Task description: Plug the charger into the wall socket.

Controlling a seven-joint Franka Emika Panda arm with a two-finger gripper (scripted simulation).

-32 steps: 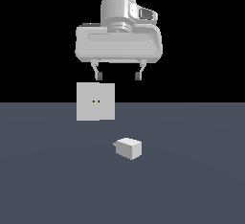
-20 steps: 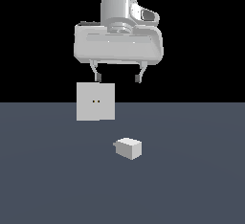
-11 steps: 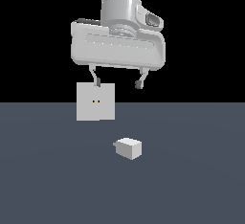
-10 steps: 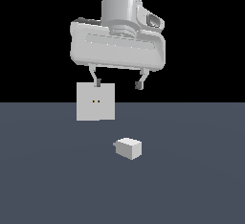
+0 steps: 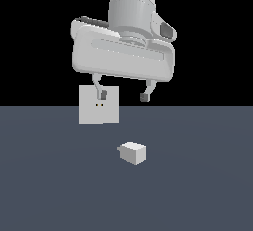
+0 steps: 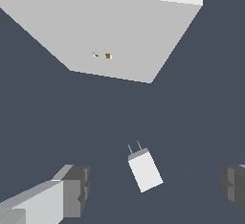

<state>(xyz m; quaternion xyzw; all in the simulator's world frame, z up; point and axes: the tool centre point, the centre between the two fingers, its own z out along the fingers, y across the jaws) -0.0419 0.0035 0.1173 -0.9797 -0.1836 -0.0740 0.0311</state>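
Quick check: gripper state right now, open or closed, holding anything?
Gripper: open, holding nothing; the charger lies on the floor below it, untouched.

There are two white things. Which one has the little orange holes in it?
The wall socket, the big flat square standing upright. Its two tiny holes sit at its middle. The charger is the small block lying on the floor.

Supporting surface: a flat, uniform dark blue-grey desk point(image 5: 197, 185), no markings. Two items rest directly on it. The charger point(image 5: 133, 152), a small white block, lies near the middle, its prongs toward the exterior view's left. The wall socket point(image 5: 99, 105), a white square plate, stands upright farther back, apart from the charger.
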